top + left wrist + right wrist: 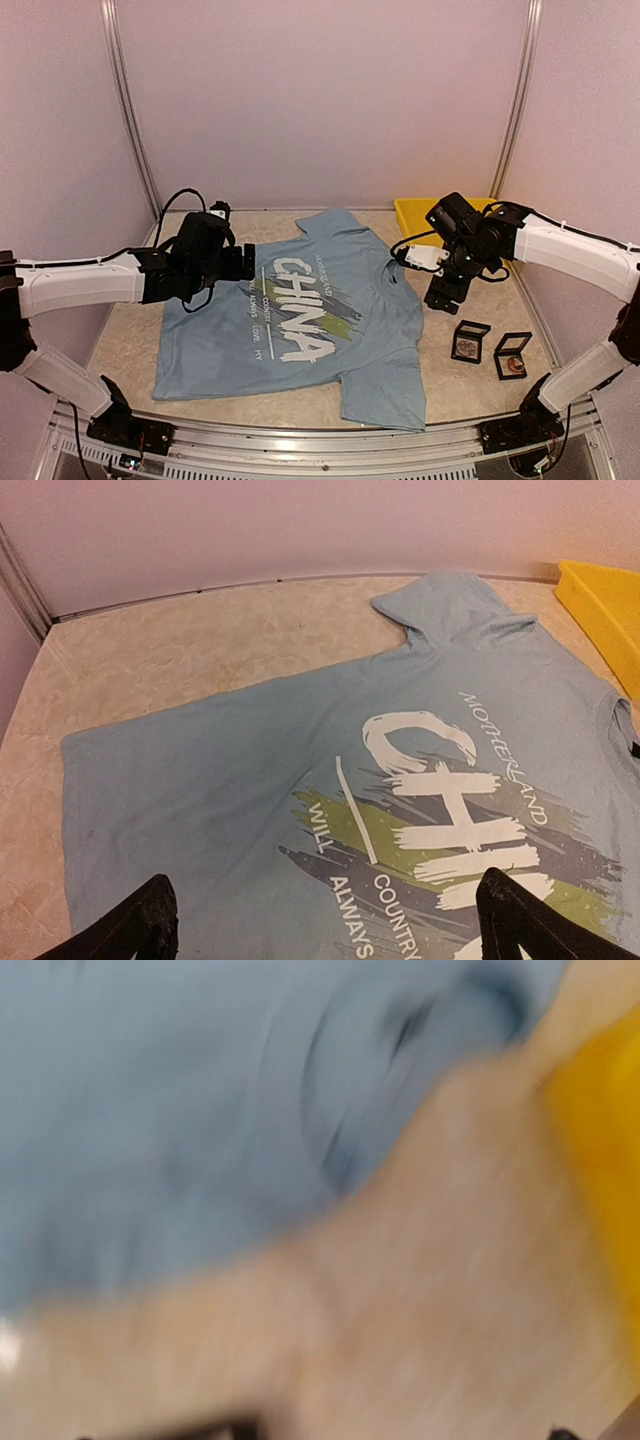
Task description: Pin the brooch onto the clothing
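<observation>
Two claws, and we see both with their jaws apart and nothing between them. In its own wrist view the left gripper shows its dark fingertips at the bottom corners of the picture, spread wide over blue cloth. The right gripper gives us a badly blurred wrist view. Only two dark slivers show at the bottom edge, well apart, with bare tan table between them.

From above, the left gripper is over the hem side of the clothing, near the start of the white "CHINA" lettering. The right gripper points down at the table just beside the collar side of the shirt.

The clothing lies flat, print up, in the middle of the table. Its collar is toward the right arm, one sleeve toward the back wall and the other toward the near edge. In the right wrist view we see it as blurred blue cloth.

Behind the right gripper a yellow tray stands at the back of the table. Near the right gripper, on the near side, two small black cases lie open. Each holds a small round piece, too small for us to tell which is the brooch.
</observation>
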Motion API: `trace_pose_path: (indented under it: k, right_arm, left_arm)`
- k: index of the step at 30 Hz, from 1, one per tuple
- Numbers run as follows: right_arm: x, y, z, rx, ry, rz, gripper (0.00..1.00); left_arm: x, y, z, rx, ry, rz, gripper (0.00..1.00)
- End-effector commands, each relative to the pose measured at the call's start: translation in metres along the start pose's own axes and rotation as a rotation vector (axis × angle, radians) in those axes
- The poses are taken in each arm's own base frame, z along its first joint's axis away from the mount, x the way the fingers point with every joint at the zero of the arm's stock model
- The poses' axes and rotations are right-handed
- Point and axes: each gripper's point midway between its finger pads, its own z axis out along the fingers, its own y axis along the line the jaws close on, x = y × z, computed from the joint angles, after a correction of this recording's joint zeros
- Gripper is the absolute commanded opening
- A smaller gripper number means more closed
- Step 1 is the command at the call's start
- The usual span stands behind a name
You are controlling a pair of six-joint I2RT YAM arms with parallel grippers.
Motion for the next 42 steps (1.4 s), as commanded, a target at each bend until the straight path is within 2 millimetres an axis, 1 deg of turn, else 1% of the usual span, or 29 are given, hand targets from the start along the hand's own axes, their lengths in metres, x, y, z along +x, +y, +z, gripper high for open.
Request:
trace_pose_path:
  k: [1, 3, 5, 7, 9, 11, 13, 15, 18, 20, 24, 27, 30, 33, 38, 42]
  right_arm:
    - [0.079, 0.025, -0.010, -0.126, 0.147, -0.086, 0.94]
    - [0.096, 0.023, -0.005, -0.109, 0.185, -0.091, 0.93]
    - [0.104, 0.022, -0.002, -0.089, 0.190, -0.098, 0.93]
    - [0.110, 0.027, 0.005, -0.112, 0.190, -0.109, 0.93]
    - [0.116, 0.026, 0.016, -0.103, 0.206, -0.120, 0.92]
    - [0.119, 0.025, 0.027, -0.103, 0.222, -0.119, 0.88]
    - [0.123, 0.028, 0.034, -0.113, 0.242, -0.113, 0.86]
    - [0.127, 0.023, 0.040, -0.077, 0.257, -0.128, 0.82]
    - [0.122, 0.012, 0.045, -0.019, 0.250, -0.129, 0.66]
    - [0.120, 0.011, 0.046, -0.016, 0.243, -0.130, 0.58]
    - [0.128, 0.010, 0.050, -0.005, 0.283, -0.153, 0.39]
    - [0.125, 0.011, 0.047, -0.026, 0.275, -0.142, 0.35]
    - [0.118, 0.018, 0.045, -0.067, 0.239, -0.132, 0.34]
    - [0.115, 0.022, 0.045, -0.088, 0.220, -0.120, 0.32]
    - [0.119, 0.029, 0.047, -0.120, 0.229, -0.131, 0.18]
    - [0.116, 0.029, 0.045, -0.127, 0.218, -0.129, 0.13]
  left_arm:
    - [0.010, -0.010, -0.014, 0.101, 0.011, 0.047, 0.99]
    - [0.008, -0.010, -0.016, 0.108, -0.003, 0.041, 0.99]
    - [0.008, -0.010, -0.016, 0.105, -0.006, 0.043, 0.99]
    - [0.010, -0.010, -0.015, 0.107, -0.001, 0.049, 0.99]
    - [0.013, -0.011, -0.014, 0.107, 0.007, 0.057, 0.99]
    - [0.014, -0.011, -0.013, 0.095, 0.013, 0.061, 0.99]
    - [0.014, -0.009, -0.013, 0.085, 0.013, 0.066, 0.99]
    - [0.014, -0.008, -0.014, 0.075, 0.009, 0.068, 0.99]
    - [0.011, -0.007, -0.015, 0.073, 0.000, 0.066, 0.99]
    - [0.009, -0.007, -0.016, 0.070, -0.006, 0.069, 0.99]
    - [0.006, -0.004, -0.015, 0.050, -0.009, 0.077, 0.99]
    - [0.008, -0.002, -0.015, 0.031, -0.005, 0.084, 0.99]
    - [0.011, 0.005, -0.012, -0.012, -0.001, 0.093, 0.99]
    - [0.013, 0.006, -0.009, -0.026, 0.013, 0.104, 0.99]
    - [0.017, 0.006, -0.005, -0.044, 0.025, 0.117, 0.99]
    - [0.020, 0.009, -0.003, -0.069, 0.036, 0.130, 0.99]
